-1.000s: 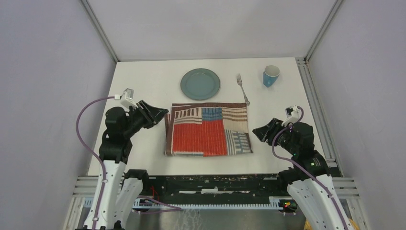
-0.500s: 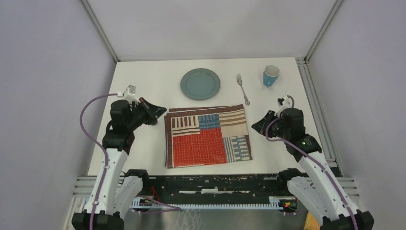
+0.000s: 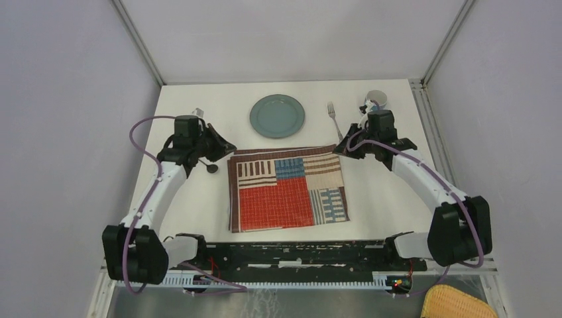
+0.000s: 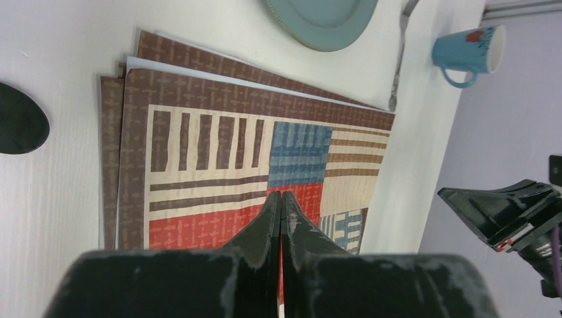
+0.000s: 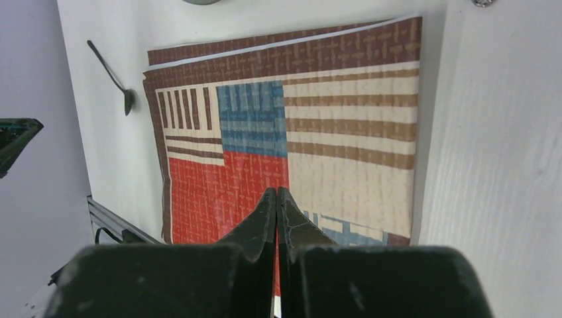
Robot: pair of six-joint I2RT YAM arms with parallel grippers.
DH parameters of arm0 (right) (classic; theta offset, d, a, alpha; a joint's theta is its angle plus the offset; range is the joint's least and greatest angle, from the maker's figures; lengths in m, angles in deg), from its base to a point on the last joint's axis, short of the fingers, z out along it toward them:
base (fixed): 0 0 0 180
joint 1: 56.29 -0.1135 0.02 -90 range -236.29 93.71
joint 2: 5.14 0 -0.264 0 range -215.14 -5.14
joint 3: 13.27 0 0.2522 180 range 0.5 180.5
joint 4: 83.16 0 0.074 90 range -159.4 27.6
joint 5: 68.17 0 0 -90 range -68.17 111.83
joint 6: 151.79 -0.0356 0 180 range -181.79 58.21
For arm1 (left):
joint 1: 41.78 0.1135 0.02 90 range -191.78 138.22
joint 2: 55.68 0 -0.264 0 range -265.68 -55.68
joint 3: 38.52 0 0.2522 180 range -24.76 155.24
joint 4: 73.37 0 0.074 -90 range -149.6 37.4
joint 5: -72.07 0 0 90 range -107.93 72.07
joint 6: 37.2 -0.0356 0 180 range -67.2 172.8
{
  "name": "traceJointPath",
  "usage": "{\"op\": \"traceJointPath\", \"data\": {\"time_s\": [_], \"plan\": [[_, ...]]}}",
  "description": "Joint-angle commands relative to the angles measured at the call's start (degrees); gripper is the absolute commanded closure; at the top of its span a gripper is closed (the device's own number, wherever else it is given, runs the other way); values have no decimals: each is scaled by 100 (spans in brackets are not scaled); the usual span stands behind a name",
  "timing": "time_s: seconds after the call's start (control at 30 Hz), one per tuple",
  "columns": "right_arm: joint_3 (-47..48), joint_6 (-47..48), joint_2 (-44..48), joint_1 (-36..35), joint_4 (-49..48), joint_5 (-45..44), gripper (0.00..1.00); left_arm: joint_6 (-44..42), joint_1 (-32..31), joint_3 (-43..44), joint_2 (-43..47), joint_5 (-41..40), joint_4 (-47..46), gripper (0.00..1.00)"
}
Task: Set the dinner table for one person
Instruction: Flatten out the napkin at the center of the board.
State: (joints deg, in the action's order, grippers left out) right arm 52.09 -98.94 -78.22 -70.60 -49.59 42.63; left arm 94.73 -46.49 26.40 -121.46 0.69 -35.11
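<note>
On the white dinner table (image 3: 199, 215) lies a striped patchwork placemat (image 3: 288, 189), flat. Beyond it are a teal plate (image 3: 278, 116), a fork (image 3: 336, 122) and a blue mug (image 4: 467, 53), partly hidden behind my right wrist in the top view. A dark spoon (image 3: 211, 167) lies left of the mat. My left gripper (image 3: 228, 149) is shut at the mat's far left corner, and my right gripper (image 3: 339, 147) is shut at its far right corner. Both wrist views show the fingers pressed together above the mat (image 4: 219, 165) with nothing between them.
Metal rails edge the table on the right (image 3: 431, 139) and along the near side. Grey walls close in left, right and back. A yellow woven basket (image 3: 457, 305) sits off the table at the bottom right.
Both arms have stretched forward from the mat's sides to its far corners. Both grippers have gone from open to shut. The placemat shifted slightly early on and has lain still since.
</note>
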Motion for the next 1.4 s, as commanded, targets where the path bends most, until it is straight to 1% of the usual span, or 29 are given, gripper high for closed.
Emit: {"op": "traceJointPath", "data": {"time_s": [0.0, 0.03, 0.13, 0.17, 0.27, 0.33, 0.43, 0.63, 0.77, 1.13, 1.37], "plan": [[700, 167, -666, -88, -241, 28, 100, -401, -120, 479, -590, -227, 165, 98], [831, 238, -797, -90, -127, -112, 100, -475, -131, 559, -753, -246, 185, 98], [1211, 435, -1317, -85, 193, -318, 83, -612, -137, 661, -1148, -254, 161, 98], [1311, 454, -1469, -85, 228, -299, 80, -623, -148, 679, -1251, -296, 145, 98], [1397, 445, -1731, -89, 280, -504, 72, -616, -154, 714, -1465, -280, 20, 98], [1425, 443, -1830, -87, 327, -734, 70, -622, -157, 745, -1583, -247, -5, 98], [1653, 483, -2113, -84, 572, -1000, 69, -655, -153, 817, -1700, -226, -15, 98], [1755, 444, -2361, -85, 521, -1254, 69, -753, -153, 904, -1798, -137, -23, 98], [1957, 552, -2644, -73, 722, -1450, 69, -782, -159, 946, -1875, -104, -15, 98], [2098, 495, -3070, -66, 507, -1592, 68, -922, -153, 1178, -1989, -25, 59, 98], [2277, 665, -3264, -56, 512, -1811, 68, -985, -149, 1252, -2062, 26, 117, 98]]}}
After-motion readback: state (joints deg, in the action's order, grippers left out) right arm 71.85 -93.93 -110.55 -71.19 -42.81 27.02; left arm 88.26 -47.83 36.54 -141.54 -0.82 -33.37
